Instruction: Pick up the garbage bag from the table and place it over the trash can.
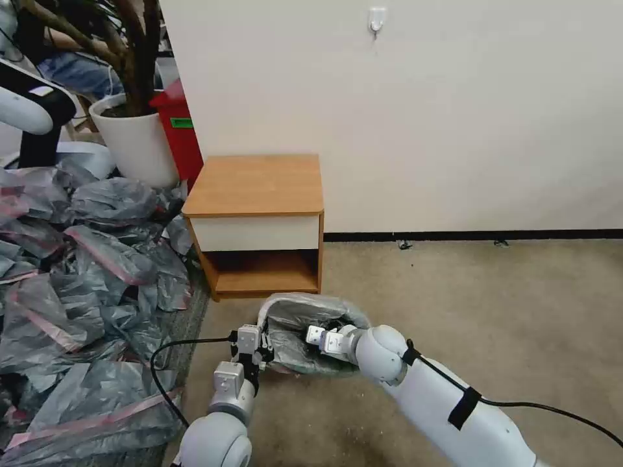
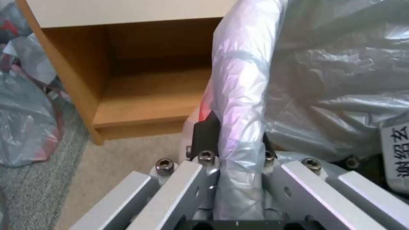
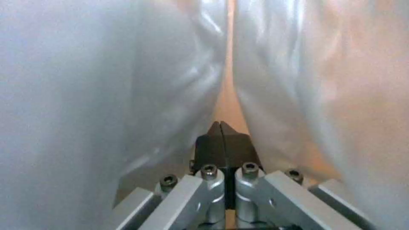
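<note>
My left gripper (image 2: 238,150) pinches the bag (image 1: 305,318) at its rim. My right gripper (image 3: 222,132), fingers together, is inside. It looks thin and slippery, so the rim is best to grab.

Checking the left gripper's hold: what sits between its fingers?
In the left wrist view, the left gripper pinches the garbage bag draped over the trash can's rim.

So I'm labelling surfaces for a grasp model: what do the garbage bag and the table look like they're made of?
The garbage bag: thin grey translucent plastic film, glossy and crinkled, with a pink-red band; the left gripper is shut on its fold. The table: probably wood-look laminate board, smooth and matte light brown, with a flat white drawer front.
</note>
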Robot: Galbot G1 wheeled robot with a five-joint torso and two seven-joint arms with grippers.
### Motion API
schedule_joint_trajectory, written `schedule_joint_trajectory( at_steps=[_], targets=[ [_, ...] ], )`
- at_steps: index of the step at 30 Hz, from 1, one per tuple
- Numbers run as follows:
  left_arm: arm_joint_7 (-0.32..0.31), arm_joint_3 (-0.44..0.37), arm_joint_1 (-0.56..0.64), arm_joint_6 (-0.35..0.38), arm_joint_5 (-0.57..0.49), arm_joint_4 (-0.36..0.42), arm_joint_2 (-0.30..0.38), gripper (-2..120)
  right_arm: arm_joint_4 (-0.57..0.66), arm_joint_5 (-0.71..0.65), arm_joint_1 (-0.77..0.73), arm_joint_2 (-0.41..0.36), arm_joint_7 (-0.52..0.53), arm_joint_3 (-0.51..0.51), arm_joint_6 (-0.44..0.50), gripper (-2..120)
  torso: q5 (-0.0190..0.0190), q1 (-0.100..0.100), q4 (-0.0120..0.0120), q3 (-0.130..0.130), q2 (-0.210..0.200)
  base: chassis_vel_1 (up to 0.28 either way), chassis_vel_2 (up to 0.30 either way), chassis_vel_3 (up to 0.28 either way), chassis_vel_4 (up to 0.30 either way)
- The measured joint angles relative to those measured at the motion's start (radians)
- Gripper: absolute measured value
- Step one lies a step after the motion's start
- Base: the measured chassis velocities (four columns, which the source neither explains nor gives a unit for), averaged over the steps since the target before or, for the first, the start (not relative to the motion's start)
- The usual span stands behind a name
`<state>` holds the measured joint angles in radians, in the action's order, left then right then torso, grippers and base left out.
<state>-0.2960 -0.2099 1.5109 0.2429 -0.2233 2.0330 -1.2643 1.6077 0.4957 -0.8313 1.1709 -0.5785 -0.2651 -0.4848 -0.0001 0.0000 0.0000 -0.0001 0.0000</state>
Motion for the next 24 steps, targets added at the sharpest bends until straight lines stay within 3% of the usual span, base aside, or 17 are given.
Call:
schedule_joint_trajectory(
  at_steps=[24],
  targets=[
    [-0.001,0.013,0.031,0.004,-0.028,0.043,-0.004,3,-0.089,0.036,-0.002,0.031,0.005,0.016,-0.003,0,0.0001,0.000,0.0000,0.000,0.000,0.000,0.000,0.000,0.000]
  ],
)
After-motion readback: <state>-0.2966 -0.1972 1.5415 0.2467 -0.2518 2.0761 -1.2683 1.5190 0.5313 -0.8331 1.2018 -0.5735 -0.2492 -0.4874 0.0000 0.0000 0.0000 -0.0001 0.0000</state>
